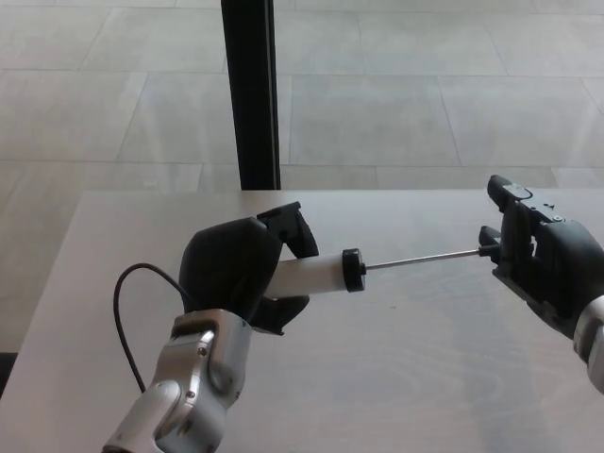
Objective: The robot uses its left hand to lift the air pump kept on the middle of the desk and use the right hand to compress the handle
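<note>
The air pump point(316, 275) is off the counter point(396, 377), held roughly level above its middle, its white barrel running from the left hand point(236, 274) out toward the right. That left hand is clenched round the barrel's near end, with the black cap of the barrel showing just beyond the fingers. From the cap the thin metal rod point(420, 258) is drawn out to what looks like its full length, reaching across to the right hand point(538, 255). The right hand sits at the rod's far end, where the handle must be; the handle itself is hidden behind the dark fingers, so I cannot tell whether they have closed on it or only lie against it. The lift therefore looks done, and the step in hand is taking the handle. The next move, as I judge it, calls for a firm hold there and then a push straight along the rod toward the barrel, while the left hand keeps the pump steady so the rod does not bend or bind.
</note>
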